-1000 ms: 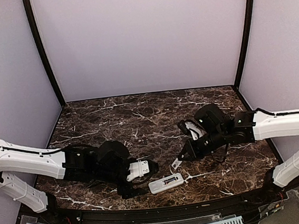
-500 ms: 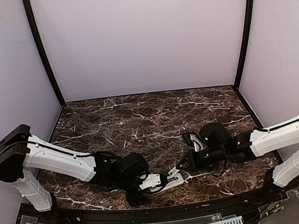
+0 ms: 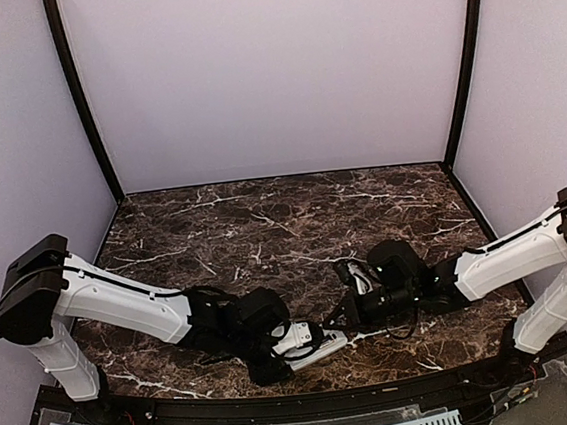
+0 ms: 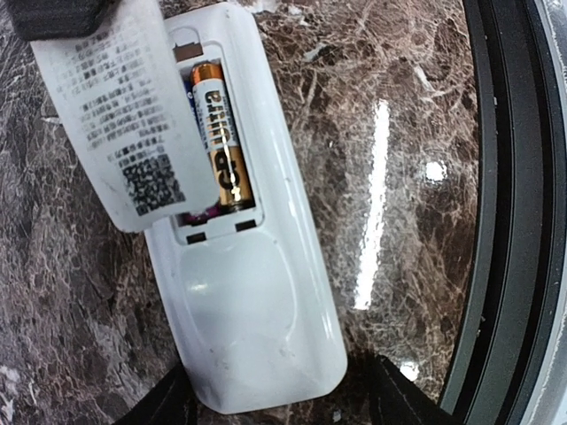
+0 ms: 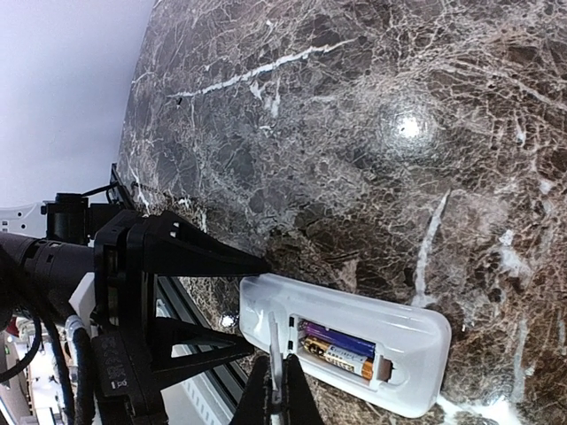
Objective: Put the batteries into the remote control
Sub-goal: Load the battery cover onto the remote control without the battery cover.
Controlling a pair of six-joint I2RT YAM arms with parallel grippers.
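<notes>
The white remote control (image 4: 257,310) lies back up on the marble near the front edge, also in the top view (image 3: 322,345). Its recess holds two batteries side by side, a gold-and-black one (image 4: 221,133) and a purple one (image 5: 368,341). My left gripper (image 4: 270,403) is open, its fingers (image 5: 221,257) on either side of the remote's end. My right gripper (image 5: 276,390) is shut on the flat white cover piece (image 4: 120,124). It holds the cover tilted over the recess, so the purple battery is half hidden in the left wrist view.
The dark marble table (image 3: 265,224) ends in a black rail (image 4: 505,221) just beside the remote. Pale enclosure walls stand at the back and sides. Both arms (image 3: 421,285) lie low over the front of the table.
My left gripper has come down to the remote and now straddles its end. My right gripper has come down and left with the cover to the remote's recess.
</notes>
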